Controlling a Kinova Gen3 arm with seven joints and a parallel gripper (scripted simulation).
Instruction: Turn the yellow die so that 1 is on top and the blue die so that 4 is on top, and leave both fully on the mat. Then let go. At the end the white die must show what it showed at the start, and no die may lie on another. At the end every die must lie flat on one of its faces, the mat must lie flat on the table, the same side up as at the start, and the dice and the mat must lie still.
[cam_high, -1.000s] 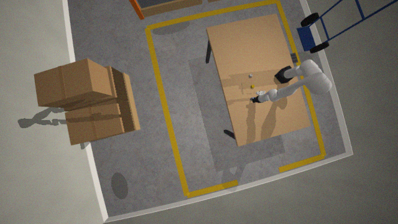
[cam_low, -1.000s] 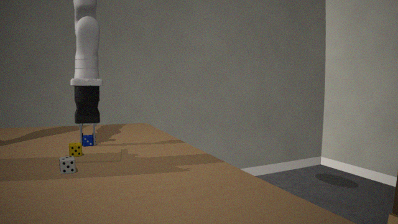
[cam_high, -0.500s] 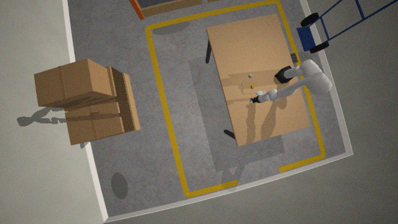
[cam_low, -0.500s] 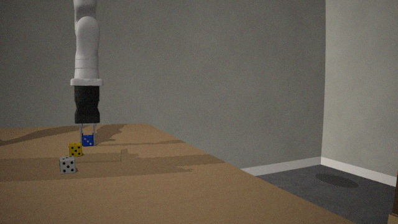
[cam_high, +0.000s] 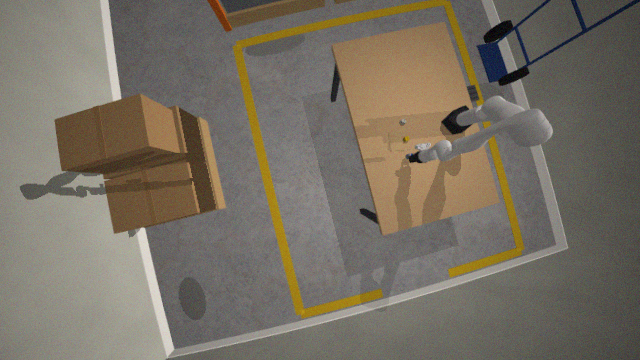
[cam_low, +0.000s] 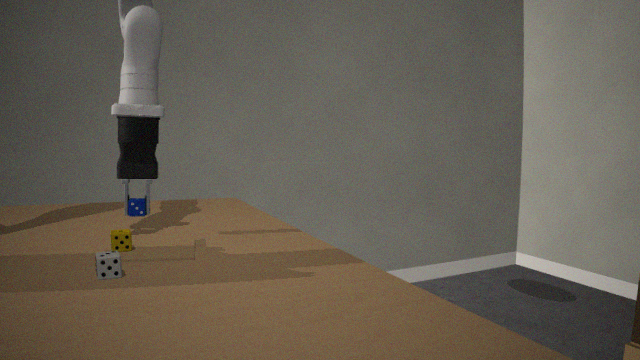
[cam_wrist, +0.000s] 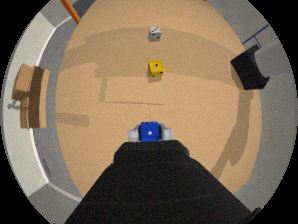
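The fingers (cam_high: 409, 157) (cam_low: 137, 207) grip the blue die (cam_low: 137, 207) (cam_wrist: 150, 132) above the counter (cam_high: 400, 70) (cam_low: 300, 310) (cam_wrist: 200, 115), its single pip up. Apart from them, the yellow die (cam_high: 406, 139) (cam_low: 121, 240) (cam_wrist: 156, 68) shows 1 on top; the white die (cam_high: 403, 121) (cam_low: 109, 265) (cam_wrist: 155, 33) lies farther from them.

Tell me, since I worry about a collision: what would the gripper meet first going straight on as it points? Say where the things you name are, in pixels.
Probably the light-brown wooden table top (cam_high: 400, 70) (cam_low: 350, 310) (cam_wrist: 200, 115): the gripper (cam_high: 410, 158) (cam_low: 137, 207) (cam_wrist: 149, 129) points down, holding the blue die (cam_low: 137, 207) (cam_wrist: 150, 132), which would likely touch first. The remaining gap is unclear.
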